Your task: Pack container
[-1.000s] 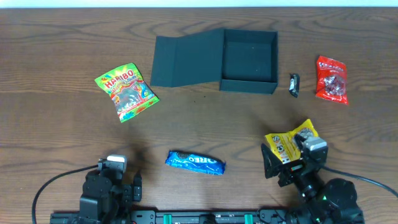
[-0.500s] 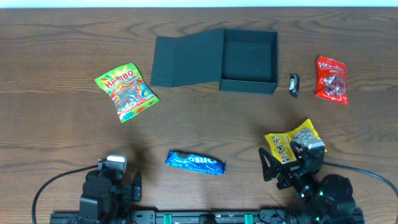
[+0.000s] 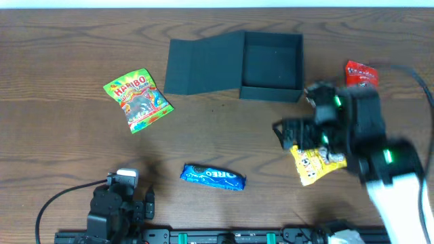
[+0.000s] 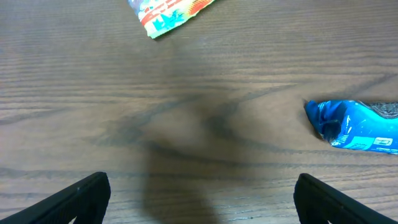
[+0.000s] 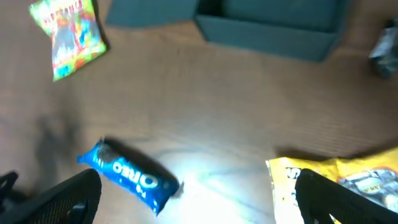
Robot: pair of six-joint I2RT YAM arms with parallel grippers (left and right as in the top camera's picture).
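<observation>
Your right gripper (image 5: pixel 199 202), fingers spread wide, hovers above the yellow packet (image 3: pixel 317 161) | your left gripper (image 4: pixel 202 186), fingers apart, sits by the table (image 3: pixel 68 41) near edge | container (image 3: pixel 271 64) lies open near the far edge, well apart from both.

Overhead, the blurred right arm (image 3: pixel 369 139) hides much of the red packet (image 3: pixel 354 68) at 2 o'clock and part of the yellow packet (image 3: pixel 312 167). The left wrist view crops the Haribo bag (image 4: pixel 166 9) at 12 o'clock and the Oreo packet (image 4: pixel 357 127) at 3 o'clock. The right wrist view is blurred throughout.
</observation>
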